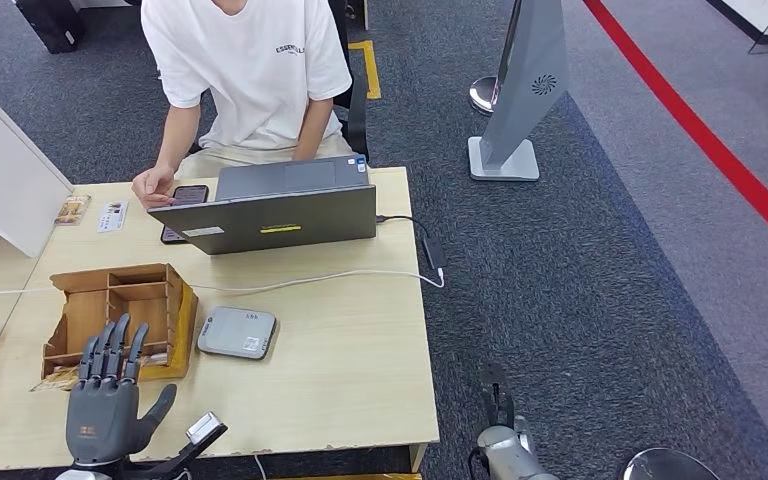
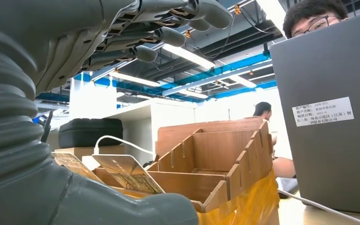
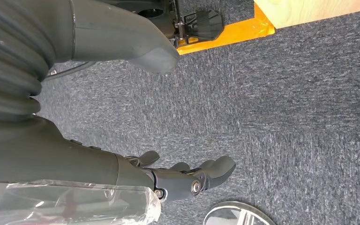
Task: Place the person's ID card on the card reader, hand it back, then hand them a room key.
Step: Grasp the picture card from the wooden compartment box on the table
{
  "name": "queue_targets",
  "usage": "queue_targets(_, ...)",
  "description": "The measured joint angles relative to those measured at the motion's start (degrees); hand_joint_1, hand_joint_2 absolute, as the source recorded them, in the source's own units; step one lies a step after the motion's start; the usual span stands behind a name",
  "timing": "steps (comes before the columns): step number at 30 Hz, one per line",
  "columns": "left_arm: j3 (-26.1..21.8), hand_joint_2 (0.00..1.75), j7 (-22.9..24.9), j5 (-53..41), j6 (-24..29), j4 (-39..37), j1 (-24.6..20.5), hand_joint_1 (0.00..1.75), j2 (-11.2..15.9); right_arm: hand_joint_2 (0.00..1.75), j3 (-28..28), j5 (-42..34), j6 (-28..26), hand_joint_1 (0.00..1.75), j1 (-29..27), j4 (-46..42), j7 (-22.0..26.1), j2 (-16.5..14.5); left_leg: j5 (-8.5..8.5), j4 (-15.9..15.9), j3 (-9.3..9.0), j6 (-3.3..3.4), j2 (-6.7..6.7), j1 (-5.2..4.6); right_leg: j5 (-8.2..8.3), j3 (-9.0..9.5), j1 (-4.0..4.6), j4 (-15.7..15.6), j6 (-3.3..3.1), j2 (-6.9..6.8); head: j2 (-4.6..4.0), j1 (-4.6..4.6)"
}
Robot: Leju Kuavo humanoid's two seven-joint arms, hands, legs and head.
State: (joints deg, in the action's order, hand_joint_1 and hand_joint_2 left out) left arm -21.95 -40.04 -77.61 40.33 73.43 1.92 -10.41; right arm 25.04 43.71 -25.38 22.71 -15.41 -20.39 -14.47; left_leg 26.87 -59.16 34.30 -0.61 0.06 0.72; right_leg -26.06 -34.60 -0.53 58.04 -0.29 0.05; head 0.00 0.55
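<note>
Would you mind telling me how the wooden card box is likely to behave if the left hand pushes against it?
The wooden box looks like thin slotted panels, so it is probably light and would slide on the smooth table. It sits low and broad, so tipping seems unlikely. The open left hand might bend a thin divider.

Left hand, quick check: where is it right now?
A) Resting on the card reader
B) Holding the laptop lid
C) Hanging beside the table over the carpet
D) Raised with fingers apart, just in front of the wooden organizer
D: the left hand is up with fingers spread and holding nothing, at the near side of the wooden organizer; the card reader lies apart to its right.
</note>
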Motion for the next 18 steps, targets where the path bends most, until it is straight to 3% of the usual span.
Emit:
queue_targets(6,0.24,1.75,0.00,0.01,0.00,0.57,0.30,0.00,-0.08,1.75,0.00,0.00,0.01,0.00,0.00,0.00,-0.03,0.00,0.00,0.00,0.00,0.00,0.00,0.00,0.00,0.00,0.00,0.00,0.00,0.00,0.00,0.00)
queue_targets(11,3.12,1.75,0.88,-1.00,0.00,5.00,3.10,0.00,-0.06,1.75,0.04,-0.23,0.13,0.00,0.00,0.00,-0.33,0.03,0.01,0.00,0.00,0.00,0.01,0.00,-0.01,-0.01,0.00,0.00,0.00,0.01,0.00,0.00)
queue_targets(18,9.85,1.75,8.39,-4.09,0.00,10.98,7.41,0.00,2.26,1.75,0.12,-0.36,0.53,0.00,0.02,-0.01,-0.51,0.16,0.03,0.00,-0.01,0.00,0.01,0.00,-0.03,-0.01,0.00,-0.01,-0.01,0.00,0.00,0.00)
